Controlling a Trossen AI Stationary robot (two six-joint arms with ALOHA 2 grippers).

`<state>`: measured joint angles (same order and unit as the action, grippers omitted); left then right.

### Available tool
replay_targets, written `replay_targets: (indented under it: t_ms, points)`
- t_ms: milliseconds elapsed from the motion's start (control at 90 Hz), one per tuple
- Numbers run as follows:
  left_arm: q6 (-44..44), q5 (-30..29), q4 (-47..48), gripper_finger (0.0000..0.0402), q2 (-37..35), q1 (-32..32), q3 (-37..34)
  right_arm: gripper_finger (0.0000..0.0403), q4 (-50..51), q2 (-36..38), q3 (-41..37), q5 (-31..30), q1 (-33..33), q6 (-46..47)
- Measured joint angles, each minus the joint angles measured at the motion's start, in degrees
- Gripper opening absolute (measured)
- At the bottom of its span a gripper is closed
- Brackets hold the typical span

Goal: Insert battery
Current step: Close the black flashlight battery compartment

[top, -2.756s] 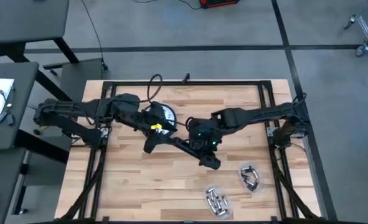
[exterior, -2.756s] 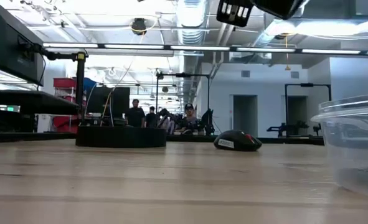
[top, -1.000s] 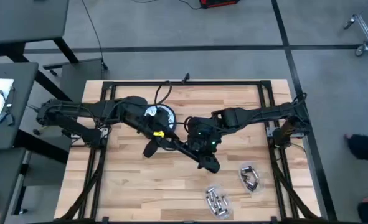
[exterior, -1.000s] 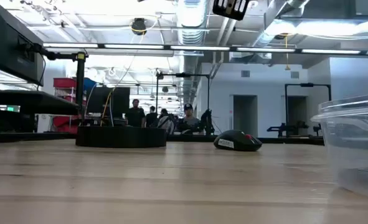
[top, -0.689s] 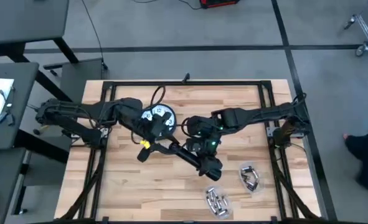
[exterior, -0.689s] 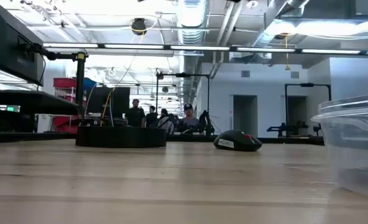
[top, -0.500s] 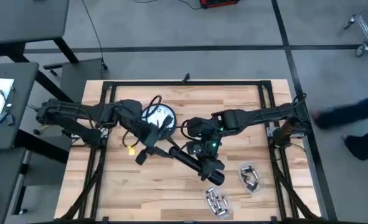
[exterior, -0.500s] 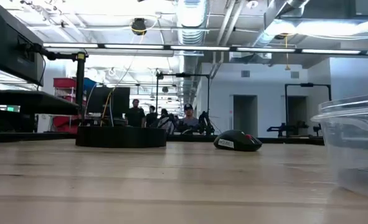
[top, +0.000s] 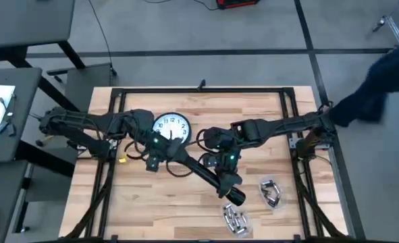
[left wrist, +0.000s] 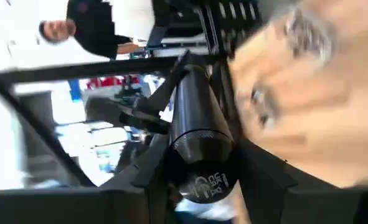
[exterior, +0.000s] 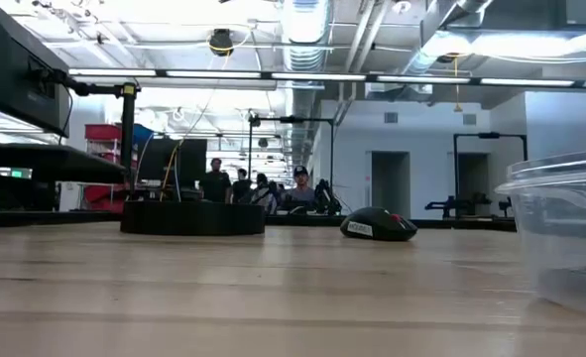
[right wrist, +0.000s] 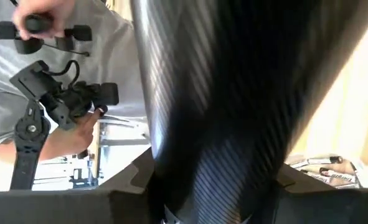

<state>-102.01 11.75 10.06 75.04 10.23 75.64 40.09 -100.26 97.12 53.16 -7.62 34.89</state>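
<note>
A long black flashlight (top: 194, 166) is held slanting above the table between both arms. Its thick end (top: 234, 196) points toward the table's near right. My left gripper (top: 156, 154) is shut on its far-left end, and my right gripper (top: 221, 170) is shut on its barrel farther along. In the left wrist view the flashlight's round end (left wrist: 200, 179) faces the camera. The knurled barrel (right wrist: 215, 106) fills the right wrist view. Several silvery batteries (top: 234, 219) lie in clear tubs near the front edge. The low view shows neither gripper. My left gripper has the flashlight's narrow end (left wrist: 199, 149) pinched between its two fingers (left wrist: 151, 182), one on each side. The barrel runs away from the wrist along the fingers, clear of the table. My right gripper clamps the barrel (right wrist: 208, 162) between its fingers (right wrist: 129, 186), which lie across it. The flashlight is lifted clear.
A white-faced wall clock (top: 170, 126) lies flat at the table's far middle. The clear tubs (top: 271, 192) with the batteries stand at the near right. A yellow tag (top: 121, 160) hangs by the left arm. A person passes beyond the right edge.
My left gripper has swung from over the clock toward the table's left and near edge, carrying the flashlight's narrow end with it. The clock face now shows almost whole. The flashlight still slants with its thick end toward the near right. Both grippers have kept their hold.
</note>
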Motion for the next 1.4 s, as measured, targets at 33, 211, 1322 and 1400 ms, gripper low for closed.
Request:
replay_targets:
  t_ms: [33,211,1322,1400]
  points:
    - [-3.04,-1.36,-0.08,0.0132,-0.02,0.27,0.00,0.0134,-0.08,0.04,0.00,-0.06,0.00,0.20]
    - [-0.59,-3.79,0.90,0.0157,-0.05,0.33,0.00,0.0134,-0.10,0.06,0.11,-0.44,0.06,0.95]
    - [114.55,-19.37,36.44,0.0217,-10.42,-1.00,0.07,0.0134,2.48,24.55,-18.96,-65.70,5.48,-10.72]
    - [113.33,-19.81,34.09,0.0217,-10.42,-1.01,0.07,0.0134,-1.29,28.39,-26.75,-74.36,5.57,-8.54]
